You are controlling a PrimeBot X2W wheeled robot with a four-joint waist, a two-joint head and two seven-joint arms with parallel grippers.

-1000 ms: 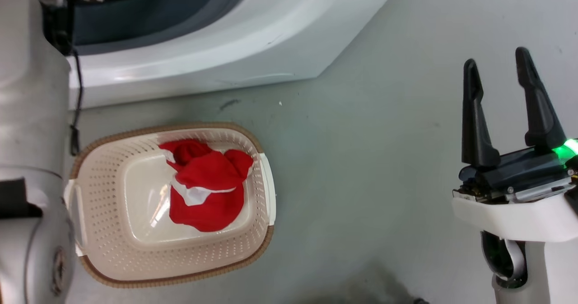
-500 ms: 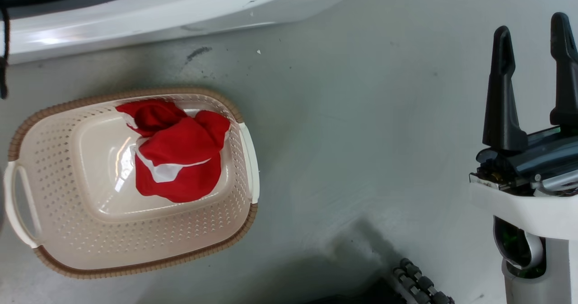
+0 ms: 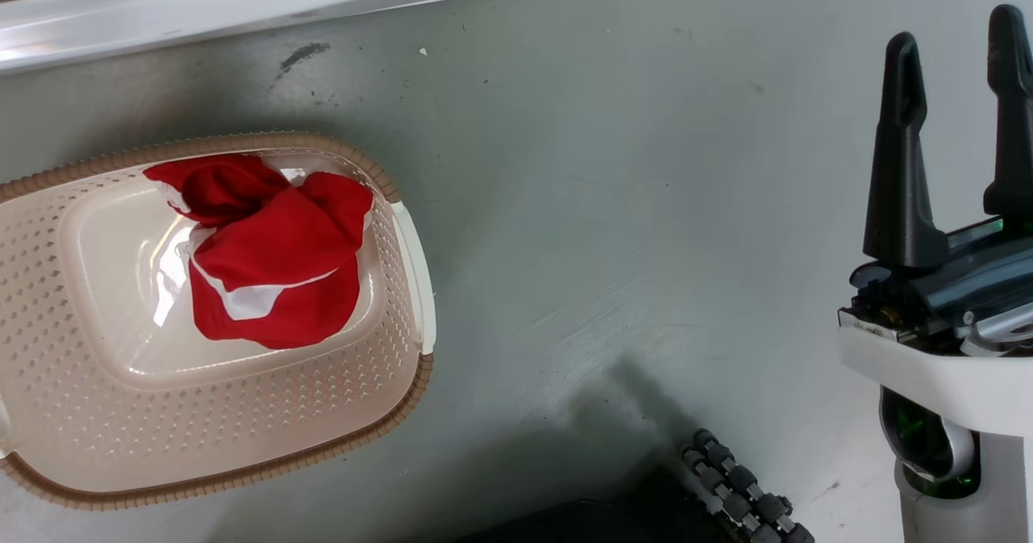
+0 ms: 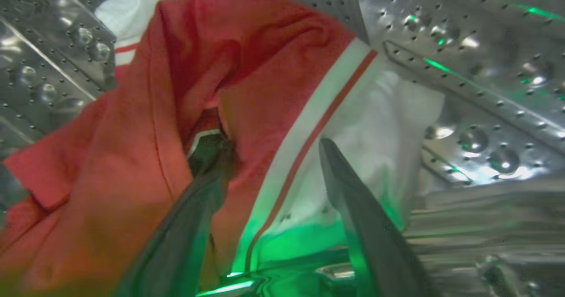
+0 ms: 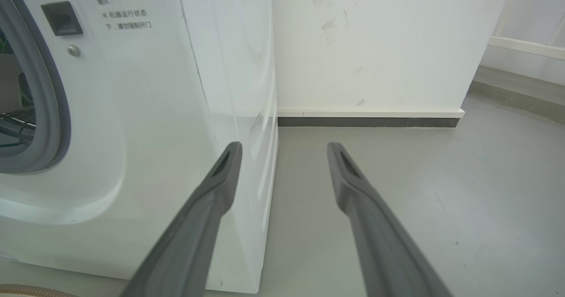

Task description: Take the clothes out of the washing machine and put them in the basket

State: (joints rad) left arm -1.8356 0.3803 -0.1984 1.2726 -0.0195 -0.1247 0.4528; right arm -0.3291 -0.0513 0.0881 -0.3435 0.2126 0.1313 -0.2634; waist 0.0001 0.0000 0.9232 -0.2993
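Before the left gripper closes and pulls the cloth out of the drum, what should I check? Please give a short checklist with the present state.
1. Left gripper open: ok, fingers spread.
2. Fabric between its fingers: ok, the red-and-white garment lies across them in the drum.
3. Depth of the bite: cannot tell.
4. Room in the basket: ok, one red garment inside, much of the base bare.
5. Right gripper out of the way: ok, open, well apart from the basket.
6. Other clothes behind: cannot tell.

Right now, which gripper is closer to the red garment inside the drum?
Left. The left gripper is inside the drum, open and touching the red garment. The right gripper hangs open outside the washing machine, over the floor.
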